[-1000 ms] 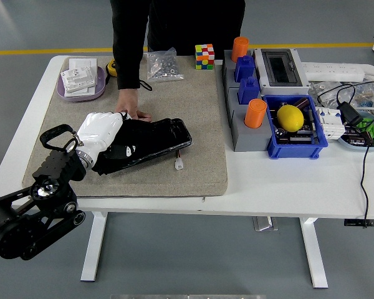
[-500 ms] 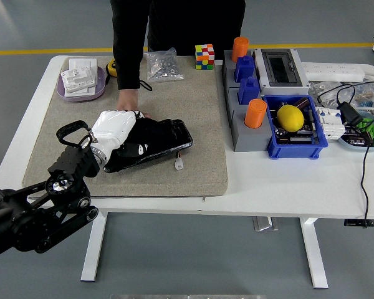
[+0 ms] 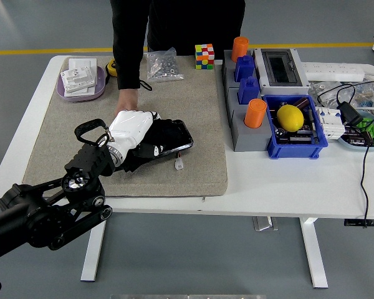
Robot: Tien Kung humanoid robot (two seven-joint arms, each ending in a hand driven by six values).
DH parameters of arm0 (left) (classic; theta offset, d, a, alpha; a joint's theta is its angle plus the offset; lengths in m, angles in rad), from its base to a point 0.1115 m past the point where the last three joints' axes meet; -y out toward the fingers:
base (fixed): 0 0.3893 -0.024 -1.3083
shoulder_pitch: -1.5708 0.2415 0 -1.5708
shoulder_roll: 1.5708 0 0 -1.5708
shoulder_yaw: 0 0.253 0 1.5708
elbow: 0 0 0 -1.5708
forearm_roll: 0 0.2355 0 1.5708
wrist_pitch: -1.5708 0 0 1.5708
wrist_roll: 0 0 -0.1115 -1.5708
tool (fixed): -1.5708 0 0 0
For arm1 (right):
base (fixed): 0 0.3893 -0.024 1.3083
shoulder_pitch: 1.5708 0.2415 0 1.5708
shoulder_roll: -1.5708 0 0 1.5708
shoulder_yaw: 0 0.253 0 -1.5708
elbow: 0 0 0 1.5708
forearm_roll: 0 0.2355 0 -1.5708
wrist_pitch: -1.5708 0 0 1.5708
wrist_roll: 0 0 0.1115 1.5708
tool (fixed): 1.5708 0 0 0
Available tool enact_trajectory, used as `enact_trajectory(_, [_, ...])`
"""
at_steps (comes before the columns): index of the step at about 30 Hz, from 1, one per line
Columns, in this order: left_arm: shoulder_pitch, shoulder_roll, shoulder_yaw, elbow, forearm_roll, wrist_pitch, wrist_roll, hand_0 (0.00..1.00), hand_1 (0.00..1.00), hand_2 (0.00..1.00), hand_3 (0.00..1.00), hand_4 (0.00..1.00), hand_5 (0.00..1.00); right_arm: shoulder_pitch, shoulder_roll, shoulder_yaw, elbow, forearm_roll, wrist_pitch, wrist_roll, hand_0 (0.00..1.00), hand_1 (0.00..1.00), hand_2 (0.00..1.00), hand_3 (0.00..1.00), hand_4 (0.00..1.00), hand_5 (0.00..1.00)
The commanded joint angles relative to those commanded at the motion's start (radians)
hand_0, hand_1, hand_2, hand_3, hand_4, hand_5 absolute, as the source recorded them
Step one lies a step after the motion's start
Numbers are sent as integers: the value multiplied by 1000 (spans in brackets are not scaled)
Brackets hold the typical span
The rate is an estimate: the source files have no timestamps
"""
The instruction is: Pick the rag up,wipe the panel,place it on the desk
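A black glossy panel (image 3: 172,134) lies on the grey felt mat (image 3: 193,99) with a small white connector (image 3: 178,164) on a wire at its front. My left hand (image 3: 134,144) is shut on a black rag (image 3: 130,125) and presses it on the panel's left half. My black left arm (image 3: 56,212) comes in from the lower left. A person's hand (image 3: 127,99) rests on the mat at the panel's far left edge; my left hand hides where it meets the panel. My right arm is out of view.
A purple tray (image 3: 81,87) with white sockets stands at the back left. A bag of screws (image 3: 161,65) and a colour cube (image 3: 204,55) lie at the back. Grey blocks with orange cups (image 3: 256,113), a blue bin (image 3: 297,138) holding a lemon, and cables are on the right.
My left hand has slid the rag to the right across the panel, and the arm has followed. The person's hand has stayed at the panel's far edge.
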Motion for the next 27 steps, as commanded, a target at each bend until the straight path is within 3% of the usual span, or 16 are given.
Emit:
enact_trajectory(11, [-43, -51, 28, 43, -20, 3, 1, 234, 111, 450, 355, 83, 2, 6, 0, -15, 0, 3, -2, 1, 691, 459, 642, 621, 998, 705])
enact_trajectory(27, [-59, -93, 53, 77, -32, 5, 1, 234, 112, 449, 355, 85, 2, 8, -4, -29, 1, 5, -3, 1, 691, 459, 642, 622, 998, 705])
